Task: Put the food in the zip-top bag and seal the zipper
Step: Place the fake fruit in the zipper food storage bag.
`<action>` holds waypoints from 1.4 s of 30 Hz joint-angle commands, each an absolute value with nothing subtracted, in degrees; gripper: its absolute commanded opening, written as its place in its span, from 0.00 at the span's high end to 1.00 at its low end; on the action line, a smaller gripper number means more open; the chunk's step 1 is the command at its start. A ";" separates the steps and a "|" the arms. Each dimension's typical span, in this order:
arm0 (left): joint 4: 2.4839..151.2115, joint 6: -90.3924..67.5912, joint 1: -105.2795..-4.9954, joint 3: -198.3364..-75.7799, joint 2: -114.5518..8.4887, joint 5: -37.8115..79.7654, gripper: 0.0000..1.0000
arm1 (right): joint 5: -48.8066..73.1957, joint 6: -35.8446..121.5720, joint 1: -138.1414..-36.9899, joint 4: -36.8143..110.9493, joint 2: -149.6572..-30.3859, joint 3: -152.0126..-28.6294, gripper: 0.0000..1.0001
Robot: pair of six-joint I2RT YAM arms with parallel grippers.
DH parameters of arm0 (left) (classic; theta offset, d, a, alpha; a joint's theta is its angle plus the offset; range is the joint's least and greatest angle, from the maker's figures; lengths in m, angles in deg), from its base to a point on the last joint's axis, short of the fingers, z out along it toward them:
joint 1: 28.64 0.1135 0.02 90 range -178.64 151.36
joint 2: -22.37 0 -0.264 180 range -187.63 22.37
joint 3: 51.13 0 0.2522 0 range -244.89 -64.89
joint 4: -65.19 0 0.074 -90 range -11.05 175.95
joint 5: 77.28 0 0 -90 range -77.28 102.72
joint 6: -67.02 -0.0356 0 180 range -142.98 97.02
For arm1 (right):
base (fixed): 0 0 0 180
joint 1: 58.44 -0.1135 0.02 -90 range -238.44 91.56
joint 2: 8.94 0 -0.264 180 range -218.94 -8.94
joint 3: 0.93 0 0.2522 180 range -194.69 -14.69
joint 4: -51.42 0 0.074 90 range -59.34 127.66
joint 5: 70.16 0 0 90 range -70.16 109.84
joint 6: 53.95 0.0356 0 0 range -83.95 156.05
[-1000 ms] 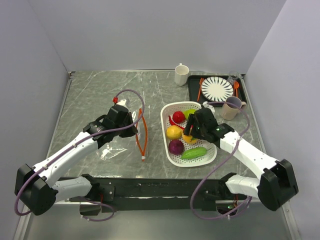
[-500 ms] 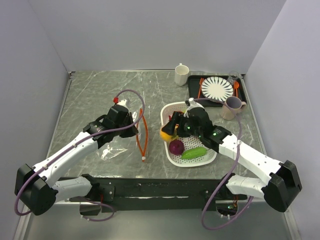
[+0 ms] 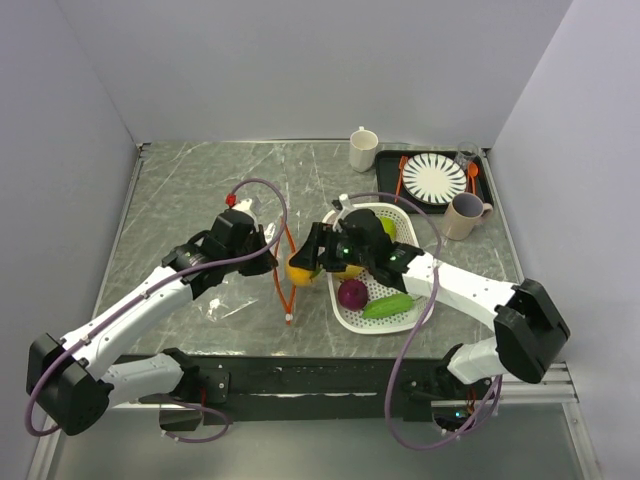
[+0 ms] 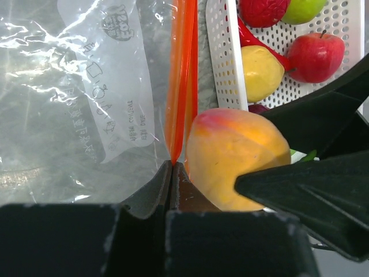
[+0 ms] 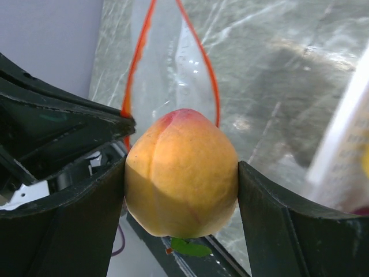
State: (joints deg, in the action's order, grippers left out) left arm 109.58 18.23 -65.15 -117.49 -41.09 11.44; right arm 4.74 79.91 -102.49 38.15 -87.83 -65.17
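Right wrist view shows my right claw (image 5: pixel 181 173) clamped on a peach (image 5: pixel 181 147), one finger on each side. The fruit hangs just before the open mouth of the bag (image 5: pixel 173 63). My left claw (image 4: pixel 173 173) is pinched together on the zipper (image 4: pixel 183 75) and holds one lip, so the strip makes a narrow loop.

The danger, as I judge it, is this loop: it looks hardly wider than the peach. If I push in off-centre, the fruit can catch the strip and drag it out of the left claw, and then the mouth falls flat. If I let go too early, the peach drops on the table (image 3: pixel 180 190) beside the bag and rolls away. The thin film can also fold under the fruit and block the way.

The peach is round, glossy and smooth, orange-yellow with a red blush on top, so it may slip between the fingers. The other food (image 3: pixel 352 294) lies in the basket (image 3: pixel 372 324), just beside the bag.
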 commanded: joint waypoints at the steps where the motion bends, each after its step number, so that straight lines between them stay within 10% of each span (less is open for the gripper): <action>1: 107.87 18.15 -65.11 -118.33 -40.03 12.28 0.99 | 2.26 79.47 -103.79 42.50 -89.53 -69.53 0.57; 21: 107.43 18.68 -65.11 -119.38 -37.48 13.86 0.99 | 4.97 79.20 -105.37 38.02 -95.95 -74.27 0.56; 37: 107.51 19.82 -65.11 -120.96 -34.32 14.04 0.99 | 15.88 75.69 -107.83 23.60 -98.77 -83.59 0.37; 42: 108.48 19.56 -65.11 -121.67 -34.58 12.89 0.99 | 16.58 75.86 -108.45 25.53 -96.75 -81.75 0.10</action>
